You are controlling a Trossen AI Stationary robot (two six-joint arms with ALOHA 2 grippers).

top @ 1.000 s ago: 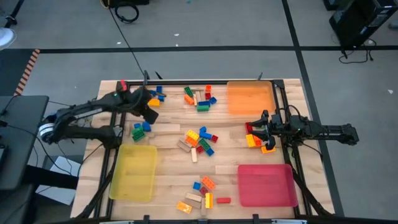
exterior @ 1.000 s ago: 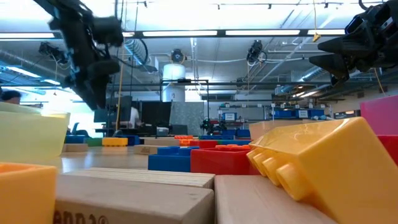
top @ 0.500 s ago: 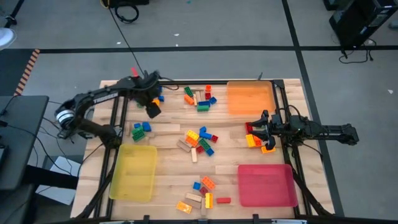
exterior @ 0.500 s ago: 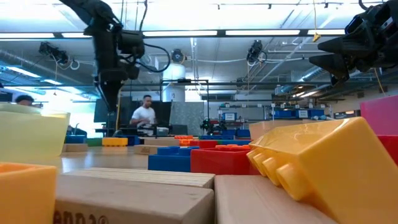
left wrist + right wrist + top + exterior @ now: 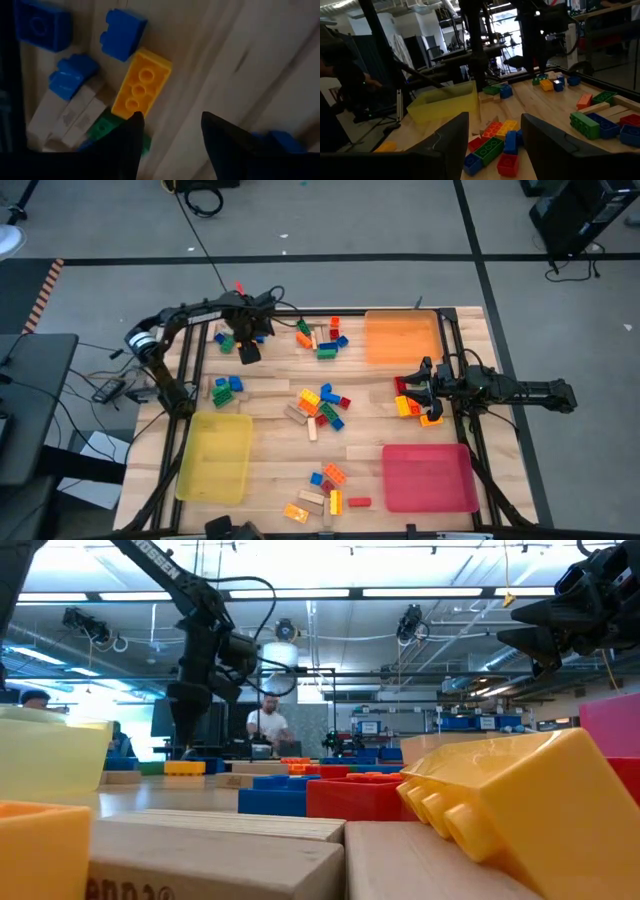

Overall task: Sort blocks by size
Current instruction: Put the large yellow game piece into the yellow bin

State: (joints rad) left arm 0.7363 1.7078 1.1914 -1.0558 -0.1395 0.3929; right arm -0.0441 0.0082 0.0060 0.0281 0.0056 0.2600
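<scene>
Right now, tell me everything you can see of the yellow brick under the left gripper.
The yellow brick is a glossy plastic oblong with three round hollow tubes showing along its upturned underside. It lies flat and askew on the wooden table, just ahead of the open left gripper. It appears to touch a tan wooden block and a green brick.

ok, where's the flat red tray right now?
In the high view the flat red tray lies at the table's near right corner, below the flat orange tray and just below the right gripper, with a small red brick beside its left edge.
</scene>
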